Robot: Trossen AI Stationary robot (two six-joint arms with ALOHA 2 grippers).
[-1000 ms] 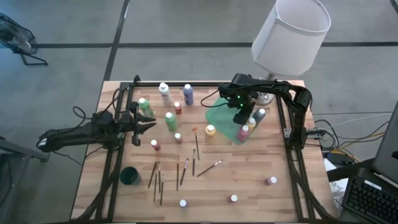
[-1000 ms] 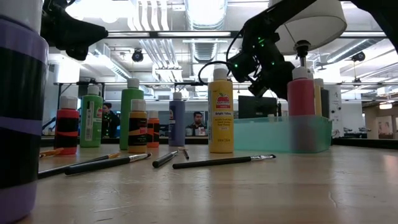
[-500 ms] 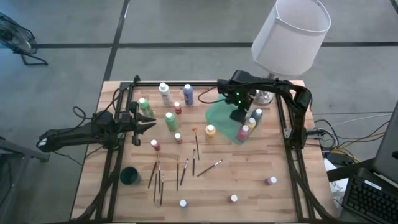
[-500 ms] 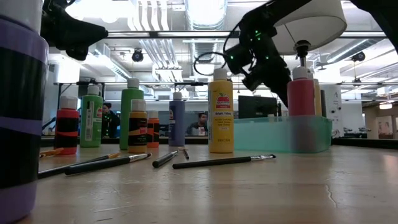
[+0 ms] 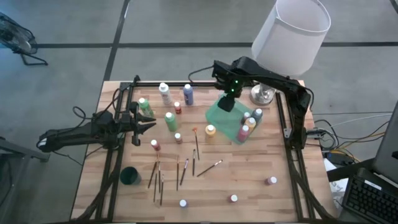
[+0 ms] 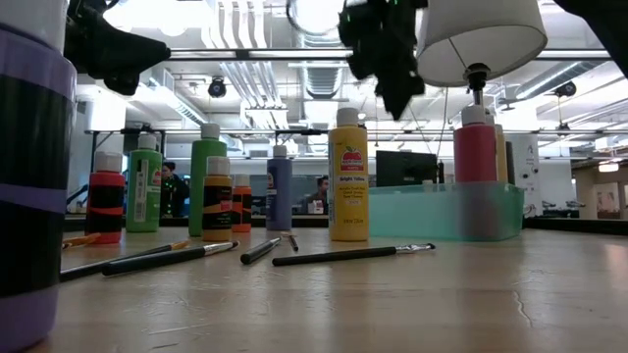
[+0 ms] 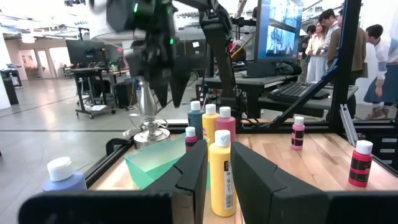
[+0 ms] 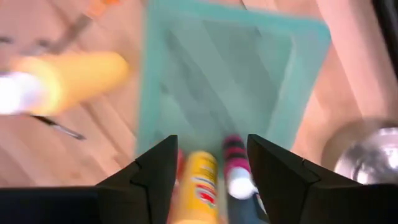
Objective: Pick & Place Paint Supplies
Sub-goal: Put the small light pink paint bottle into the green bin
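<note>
The right gripper [image 5: 226, 103] hangs in the air over the far edge of the translucent green tray [image 5: 219, 114], its two dark fingers [image 8: 157, 169] spread apart with nothing between them. In the tray's corner at about four o'clock stand four small white-capped paint bottles: a pink one [image 5: 243, 132], a yellow one [image 5: 250, 124], a small dark red one [image 5: 247, 116] and a dark teal one [image 5: 258, 114]. Just outside the tray at about eight o'clock stands a yellow paint bottle [image 5: 211, 130], upright on the wooden table [image 5: 261, 199].

At two o'clock from the tray a silver lamp base [image 5: 261, 95] sits beneath a large white lampshade [image 5: 290, 34], close beside the right arm.

The left gripper [image 5: 148, 124] hovers toward the table's nine o'clock side; its jaws hold nothing. Around it stand a tall green bottle [image 5: 170, 120], a second green bottle [image 5: 145, 107], a red bottle [image 5: 155, 145], a white bottle [image 5: 165, 93] and a blue bottle [image 5: 188, 94].

Toward six o'clock several thin wooden-handled brushes [image 5: 182, 172] lie scattered, with a small dark green cup [image 5: 130, 176] to their nine o'clock. Three more small bottles [image 5: 233, 198] stand along the near edge, well apart.
</note>
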